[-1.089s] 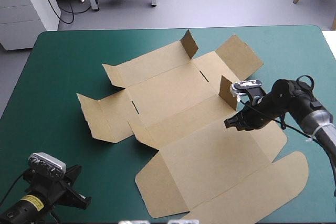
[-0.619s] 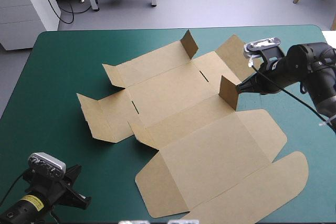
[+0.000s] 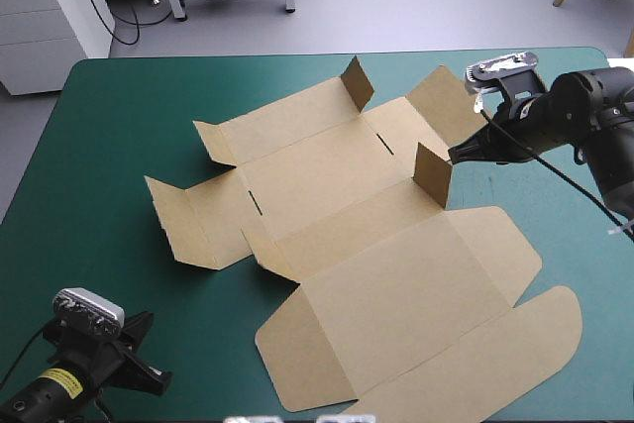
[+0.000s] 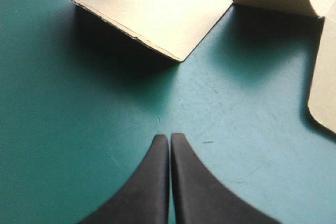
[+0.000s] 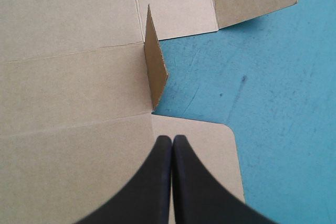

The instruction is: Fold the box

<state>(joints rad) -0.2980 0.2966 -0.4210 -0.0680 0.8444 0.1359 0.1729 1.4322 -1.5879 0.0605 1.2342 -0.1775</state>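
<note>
The brown box (image 3: 367, 215) lies spread open across the middle of the teal-green table (image 3: 109, 116), mostly flat, with a few small flaps tilted up. The right gripper (image 3: 454, 155) reaches in from the right, its black fingers pressed together in a point, just beside one upright flap (image 3: 432, 174). The left gripper (image 4: 169, 137) sits low near the table's near left corner, its fingers together, apart from the box.

Box (image 3: 367, 245) lies on the table (image 3: 119, 116), centre to near right. Right gripper (image 5: 171, 141) is over its right side, just beside an upright flap (image 3: 432, 173). Left gripper (image 4: 169, 142) is near left, apart from the box.
</note>
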